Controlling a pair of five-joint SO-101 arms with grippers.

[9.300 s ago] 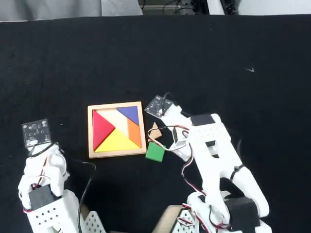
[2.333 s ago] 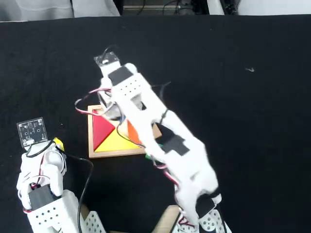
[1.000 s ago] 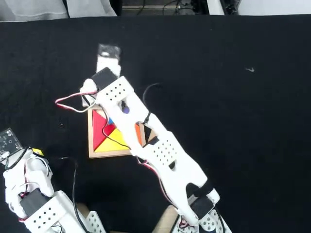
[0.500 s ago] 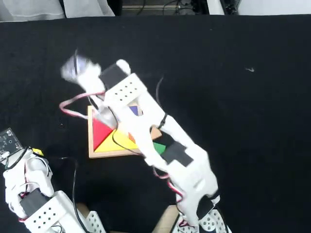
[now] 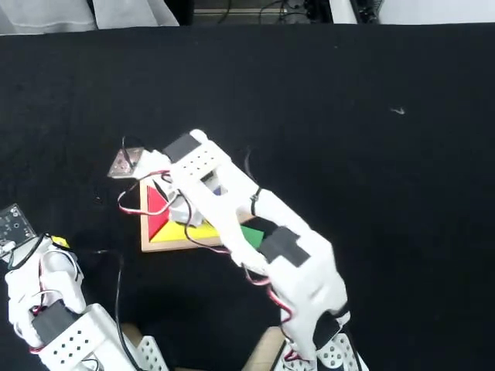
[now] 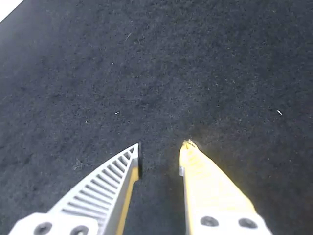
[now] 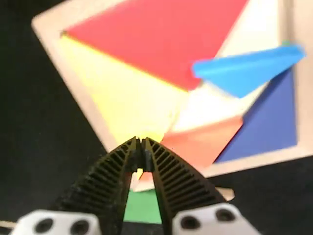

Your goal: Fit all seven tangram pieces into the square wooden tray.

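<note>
Currently, the right arm (image 5: pixel 232 220) lies stretched across the square wooden tray (image 5: pixel 166 246), which sits on the black cloth (image 6: pixel 146 58) left of the table's centre. The right gripper (image 7: pixel 142 147) hangs over the tray's near edge. Its jaws are closed tip to tip, with nothing visible between them.

Tray contents, as seen from the right wrist:
- A red triangle (image 7: pixel 156 39) lies flat along one side.
- A yellow triangle (image 7: pixel 117 98) lies flat beside it; the two meet along one edge.
- An orange piece (image 7: pixel 200 139) lies flat, touching the yellow triangle's tip.
- A dark blue triangle (image 7: pixel 269 117) fills a corner, just beside the orange piece.
- A light blue piece (image 7: pixel 239 68) sits askew, overlapping the red triangle's edge and a bare patch of tray floor. Whether it lies flat cannot be told.

A green square (image 5: pixel 251 232) rests on the cloth outside the tray, just beside its rim and partly under the right arm.

The left arm (image 5: pixel 46 297) stands at the table's near left corner, well apart from the tray. The left gripper (image 6: pixel 162 147) points down at bare cloth. Its jaws are parted and hold nothing.
</note>
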